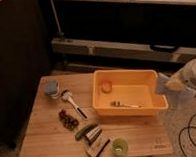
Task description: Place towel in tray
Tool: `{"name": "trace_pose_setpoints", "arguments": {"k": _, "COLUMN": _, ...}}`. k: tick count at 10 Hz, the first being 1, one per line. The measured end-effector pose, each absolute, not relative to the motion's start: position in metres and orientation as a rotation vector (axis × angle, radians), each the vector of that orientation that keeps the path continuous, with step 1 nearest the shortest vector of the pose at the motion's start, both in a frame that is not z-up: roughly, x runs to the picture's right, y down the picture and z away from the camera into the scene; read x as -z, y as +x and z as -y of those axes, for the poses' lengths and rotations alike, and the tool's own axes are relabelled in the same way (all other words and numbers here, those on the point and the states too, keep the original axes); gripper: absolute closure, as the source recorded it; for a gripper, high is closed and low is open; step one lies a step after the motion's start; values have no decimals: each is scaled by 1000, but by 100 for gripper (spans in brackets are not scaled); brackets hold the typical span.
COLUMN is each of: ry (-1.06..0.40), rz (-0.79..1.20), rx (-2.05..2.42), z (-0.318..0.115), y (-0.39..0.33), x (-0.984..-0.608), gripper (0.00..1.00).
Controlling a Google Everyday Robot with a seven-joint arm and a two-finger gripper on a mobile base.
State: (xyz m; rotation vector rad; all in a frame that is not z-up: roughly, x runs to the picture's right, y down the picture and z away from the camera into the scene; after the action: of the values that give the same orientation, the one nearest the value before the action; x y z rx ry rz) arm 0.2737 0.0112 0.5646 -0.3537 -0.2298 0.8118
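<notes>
At three o'clock, just off the tray's (161, 105) right rim, the end effector (168, 84) hangs clamped on the towel (162, 84), beyond the counter (43, 141) edge.

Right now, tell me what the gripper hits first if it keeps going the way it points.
The gripper, shut on the towel, sits at the tray's right end and points left. Going straight on, it would likely meet the tray's right rim first, unless it is high enough to pass over; depth is unclear.
</notes>
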Motion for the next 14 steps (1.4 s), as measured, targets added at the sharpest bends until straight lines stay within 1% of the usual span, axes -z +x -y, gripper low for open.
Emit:
{"name": "trace_pose_setpoints", "arguments": {"k": 2, "ry": -361, "rz": 354, "rx": -822, "z": 1, "y": 232, "x": -583, "gripper": 100}}
{"name": "trace_pose_setpoints", "arguments": {"k": 4, "ry": -381, "rz": 483, "rx": -811, "z": 4, "y": 175, "x": -595, "gripper": 100}}
{"name": "trace_pose_setpoints", "arguments": {"k": 6, "ry": -379, "rz": 562, "rx": -793, "z": 1, "y": 124, "x": -611, "gripper": 100}}
{"name": "trace_pose_setpoints", "arguments": {"k": 8, "ry": -368, "rz": 624, "rx": -784, "z": -7, "y": 74, "x": -640, "gripper": 100}}
{"name": "trace_pose_setpoints", "arguments": {"k": 9, "ry": -367, "rz": 645, "rx": -785, "z": -11, "y": 61, "x": -653, "gripper": 99}}
{"name": "trace_pose_setpoints", "arguments": {"k": 10, "ry": -361, "rz": 677, "rx": -798, "z": -20, "y": 40, "x": -683, "gripper": 88}}
{"name": "trace_pose_setpoints", "arguments": {"k": 12, "ry": -340, "rz": 686, "rx": -813, "z": -27, "y": 32, "x": -710, "gripper": 72}}
{"name": "trace_pose_setpoints", "arguments": {"k": 14, "ry": -286, "rz": 660, "rx": -863, "z": -28, "y": 42, "x": -730, "gripper": 49}}
